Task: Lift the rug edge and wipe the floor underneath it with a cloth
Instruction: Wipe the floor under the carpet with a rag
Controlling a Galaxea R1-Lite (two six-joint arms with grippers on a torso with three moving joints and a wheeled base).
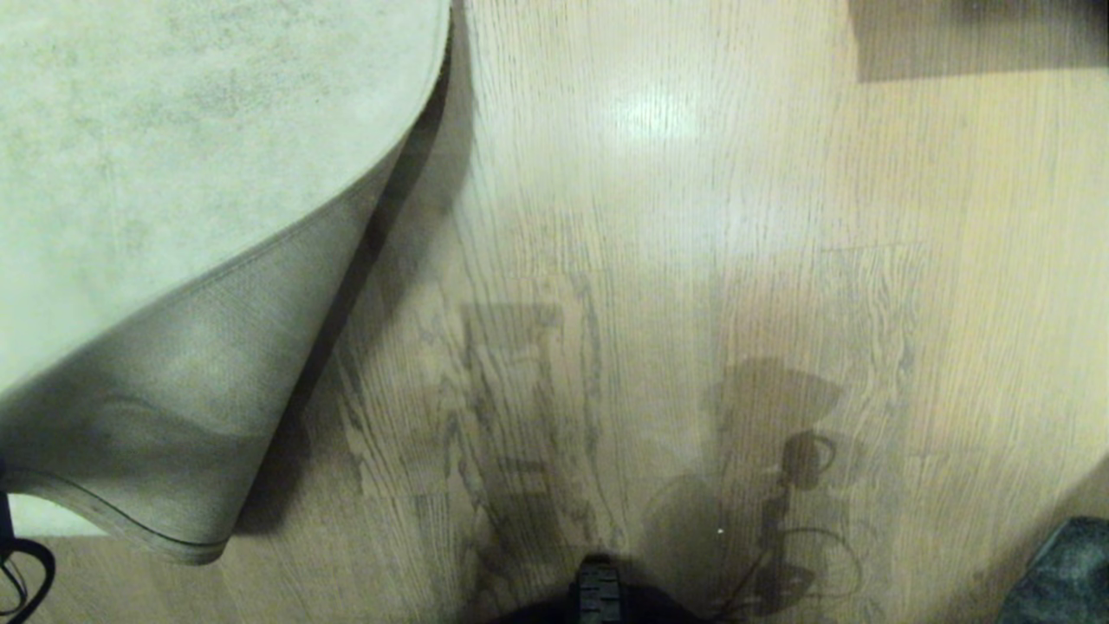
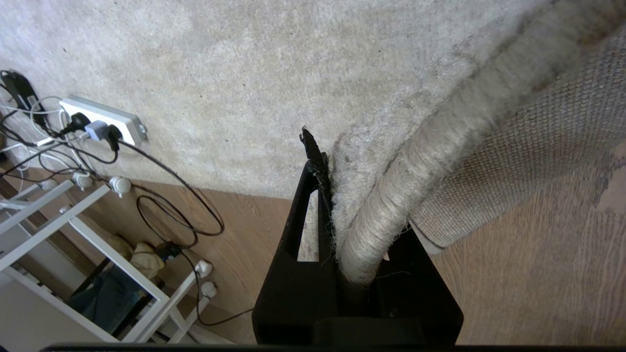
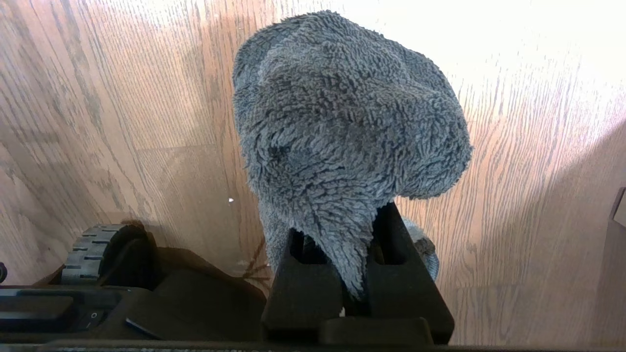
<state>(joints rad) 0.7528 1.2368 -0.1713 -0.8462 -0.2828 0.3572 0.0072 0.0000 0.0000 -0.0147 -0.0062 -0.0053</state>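
- The left gripper (image 2: pixel 342 215) pinches the rug edge (image 2: pixel 386 215), holding it lifted off the floor (image 1: pixel 658 260).
- The right gripper (image 3: pixel 349 244) is clamped on the cloth (image 3: pixel 342 127), low at the robot's right side.
- Next, I think, the cloth must go to the bared floor beside the rug.

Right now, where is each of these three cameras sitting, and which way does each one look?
Head view: on the robot's head, looking down at the wood floor and the folded-back rug edge; its base peeks in below.
Left wrist view: behind the left gripper, jaws clamped on the rug edge.
Right wrist view: behind the right gripper, jaws holding the grey cloth above the floor.
Shared: head and left wrist views both show the lifted rug edge.
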